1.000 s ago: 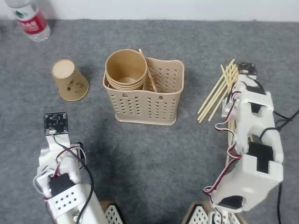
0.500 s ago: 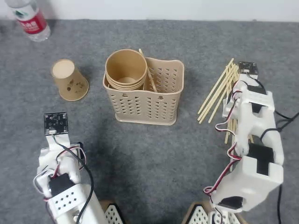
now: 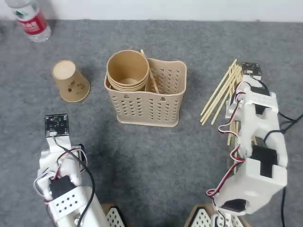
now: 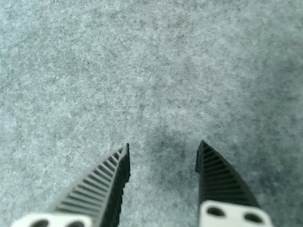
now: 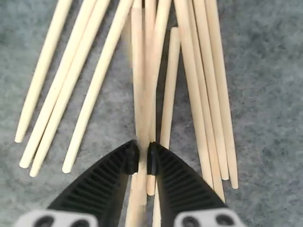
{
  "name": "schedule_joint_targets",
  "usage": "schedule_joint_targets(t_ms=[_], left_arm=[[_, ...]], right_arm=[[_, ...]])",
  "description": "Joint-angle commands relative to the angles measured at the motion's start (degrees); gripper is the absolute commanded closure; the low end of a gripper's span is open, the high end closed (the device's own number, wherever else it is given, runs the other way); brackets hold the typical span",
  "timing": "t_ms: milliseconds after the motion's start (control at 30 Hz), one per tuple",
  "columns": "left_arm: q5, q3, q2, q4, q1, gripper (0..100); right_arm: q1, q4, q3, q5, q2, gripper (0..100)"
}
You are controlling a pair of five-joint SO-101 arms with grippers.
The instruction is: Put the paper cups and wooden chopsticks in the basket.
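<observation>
A beige perforated basket stands mid-table with several nested paper cups and one chopstick inside. Another paper cup stands upside down on the carpet to the basket's left. Loose wooden chopsticks lie fanned out to the right of the basket, beside the right arm. In the right wrist view my right gripper is shut on one chopstick in the middle of the pile. My left gripper is open over bare carpet, near the table's front left.
A plastic water bottle lies at the back left corner. Grey carpet covers the table. The left arm sits in front of the upside-down cup, with open carpet between the two arms.
The chopsticks beside the right arm have shifted slightly. The right gripper has closed a little. The left arm has not moved.
</observation>
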Motion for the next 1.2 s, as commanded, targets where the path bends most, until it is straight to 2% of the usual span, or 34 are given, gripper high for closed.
schedule_joint_targets(t_ms=[0, 267, 433, 700, 933, 1033, 1167], left_arm=[[-0.53, -0.22, -0.79, 0.35, 0.44, 79], [-0.53, -0.22, -0.79, 0.35, 0.44, 79], [-0.53, -0.22, -0.79, 0.35, 0.44, 79], [-0.53, -0.22, -0.79, 0.35, 0.44, 79], [-0.53, -0.22, -0.79, 0.35, 0.44, 79], [-0.53, -0.22, -0.79, 0.35, 0.44, 79], [-0.53, -0.22, -0.79, 0.35, 0.44, 79]], right_arm=[[0.48, -0.13, -2.37, 0.79, -3.38, 97.2], [0.48, 0.40, -2.55, 0.88, -4.09, 99.1], [0.40, 3.38, -2.73, 0.88, -10.68, 99.1], [-1.71, 10.59, -2.55, 0.53, -33.01, 99.1], [-7.25, 14.64, 1.05, 0.26, -53.41, 99.1], [-9.19, 11.38, 5.80, 0.79, -63.78, 99.1], [-9.27, 1.27, 14.95, 2.64, -77.32, 99.1]])
